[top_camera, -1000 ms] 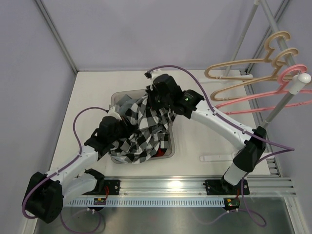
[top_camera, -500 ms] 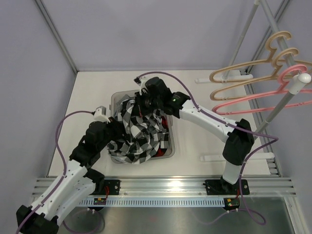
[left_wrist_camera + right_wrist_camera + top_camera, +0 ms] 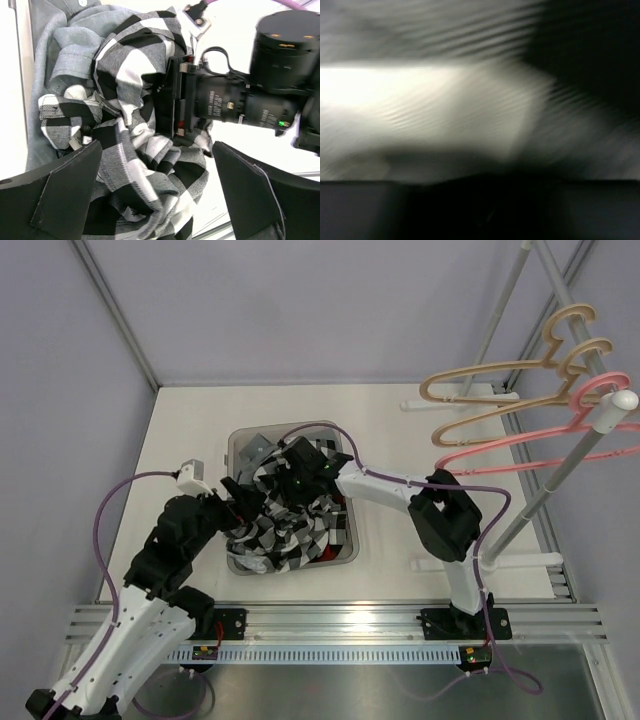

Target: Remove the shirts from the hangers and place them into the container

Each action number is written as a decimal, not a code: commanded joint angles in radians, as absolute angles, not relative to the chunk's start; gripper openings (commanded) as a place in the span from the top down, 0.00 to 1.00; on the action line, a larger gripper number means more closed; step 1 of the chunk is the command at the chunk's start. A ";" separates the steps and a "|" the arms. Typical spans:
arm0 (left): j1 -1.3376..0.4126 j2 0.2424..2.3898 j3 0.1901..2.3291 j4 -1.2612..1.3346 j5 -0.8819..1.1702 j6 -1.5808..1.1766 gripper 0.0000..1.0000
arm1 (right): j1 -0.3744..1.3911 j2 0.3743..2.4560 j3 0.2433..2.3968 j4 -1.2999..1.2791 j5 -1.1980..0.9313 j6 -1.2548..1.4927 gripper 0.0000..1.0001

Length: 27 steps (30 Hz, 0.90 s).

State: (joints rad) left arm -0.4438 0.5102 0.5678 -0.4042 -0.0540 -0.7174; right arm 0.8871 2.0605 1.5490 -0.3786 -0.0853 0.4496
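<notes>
- Black-and-white checked shirt (image 3: 290,525): heaped in container (image 3: 233,445) at mid-counter, over grey shirt (image 3: 255,448); the heap ran from near edge toward far edge.
- Left jaws: spread wide, empty, over the heap's left side, facing it.
- Right jaws: buried in the checked cloth, nearer; opening could not be told.
- Hangers (image 3: 590,388): bare, far right corner.

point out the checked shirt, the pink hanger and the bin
checked shirt (image 3: 300,538), top view, its crumpled middle
pink hanger (image 3: 500,446), top view, its upper arm
bin (image 3: 353,550), top view, its right wall
</notes>
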 commanded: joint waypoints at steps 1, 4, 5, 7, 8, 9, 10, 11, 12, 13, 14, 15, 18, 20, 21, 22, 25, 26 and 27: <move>-0.442 0.462 0.624 -0.423 -0.069 -0.696 0.01 | 0.928 2.016 1.505 -0.521 0.161 0.402 0.44; -0.442 0.404 0.630 -0.426 -0.055 -0.692 0.01 | 0.954 1.907 1.523 -0.567 0.282 0.376 0.01; -0.442 0.385 0.635 -0.428 -0.054 -0.689 0.01 | 0.980 1.846 1.526 -0.578 0.316 0.371 0.01; -0.442 0.336 0.641 -0.452 -0.067 -0.689 0.01 | 1.012 1.786 1.531 -0.624 0.404 0.376 0.00; -0.442 0.322 0.644 -0.463 -0.075 -0.689 0.01 | 1.026 1.735 1.540 -0.647 0.429 0.385 0.01; -0.442 0.304 0.644 -0.472 -0.080 -0.689 0.01 | 1.058 1.712 1.540 -0.696 0.449 0.406 0.01; -0.442 0.273 0.644 -0.494 -0.090 -0.690 0.01 | 1.078 1.691 1.537 -0.716 0.495 0.414 0.00; -0.442 0.258 0.644 -0.506 -0.098 -0.696 0.01 | 1.104 1.646 1.510 -0.736 0.526 0.426 0.01; -0.442 0.238 0.640 -0.527 -0.101 -0.699 0.01 | 1.158 1.622 1.488 -0.765 0.552 0.458 0.01; -0.442 0.220 0.635 -0.535 -0.103 -0.703 0.01 | 1.182 1.597 1.461 -0.775 0.590 0.477 0.01; -0.442 0.184 0.629 -0.541 -0.103 -0.709 0.01 | 1.205 1.544 1.390 -0.775 0.594 0.497 0.01; -0.442 0.166 0.614 -0.551 -0.101 -0.712 0.01 | 1.247 1.510 1.349 -0.750 0.582 0.530 0.01; -0.442 0.072 0.565 -0.555 -0.101 -0.727 0.01 | 1.310 1.372 1.171 -0.666 0.561 0.613 0.01; -0.442 0.016 0.535 -0.552 -0.106 -0.750 0.01 | 1.380 1.262 1.042 -0.605 0.563 0.632 0.01; -0.442 -0.051 0.520 -0.549 -0.106 -0.758 0.01 | 1.396 1.223 1.008 -0.560 0.558 0.662 0.01; -0.442 -0.076 0.494 -0.546 -0.107 -0.774 0.01 | 1.422 1.194 0.974 -0.539 0.558 0.675 0.01; -0.442 -0.153 0.456 -0.548 -0.101 -0.799 0.01 | 1.466 1.083 0.868 -0.476 0.572 0.698 0.01; -0.443 -0.158 0.457 -0.555 -0.101 -0.801 0.01 | 1.485 1.051 0.838 -0.471 0.577 0.703 0.01; -0.443 -0.150 0.459 -0.554 -0.098 -0.801 0.01 | 1.492 1.039 0.824 -0.469 0.590 0.710 0.01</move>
